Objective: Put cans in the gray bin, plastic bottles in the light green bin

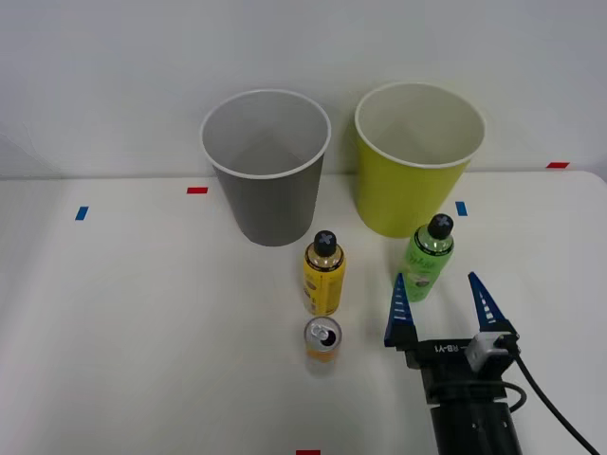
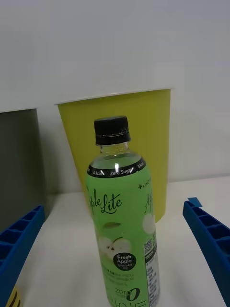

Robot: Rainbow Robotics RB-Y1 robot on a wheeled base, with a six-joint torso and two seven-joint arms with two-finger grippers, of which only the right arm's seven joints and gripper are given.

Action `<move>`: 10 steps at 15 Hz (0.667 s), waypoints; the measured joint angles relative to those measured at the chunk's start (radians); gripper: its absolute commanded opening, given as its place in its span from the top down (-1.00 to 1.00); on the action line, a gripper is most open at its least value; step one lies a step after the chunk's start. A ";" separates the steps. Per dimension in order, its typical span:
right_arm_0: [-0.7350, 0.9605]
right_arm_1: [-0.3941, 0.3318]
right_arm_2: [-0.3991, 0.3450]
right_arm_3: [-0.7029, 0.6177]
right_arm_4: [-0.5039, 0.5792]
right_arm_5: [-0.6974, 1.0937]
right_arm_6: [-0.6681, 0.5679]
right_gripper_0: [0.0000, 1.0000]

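A green plastic bottle with a black cap stands upright in front of the light green bin. My right gripper is open just short of that bottle, one blue finger to each side, touching nothing. A small orange can with a silver top stands left of the gripper. Behind the can stands a yellow bottle with a black cap. The gray bin stands left of the light green bin.
The white table has small blue and red tape marks near its back edge. A wall rises right behind the two bins. The left half of the table holds nothing but the gray bin and tape marks.
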 measured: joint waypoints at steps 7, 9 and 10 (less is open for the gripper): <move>-0.176 0.058 -0.069 0.130 -0.020 0.039 0.036 -1.00; -0.211 0.058 -0.091 0.131 -0.026 0.075 0.046 -1.00; -0.220 0.058 -0.095 0.131 -0.029 0.080 0.049 -1.00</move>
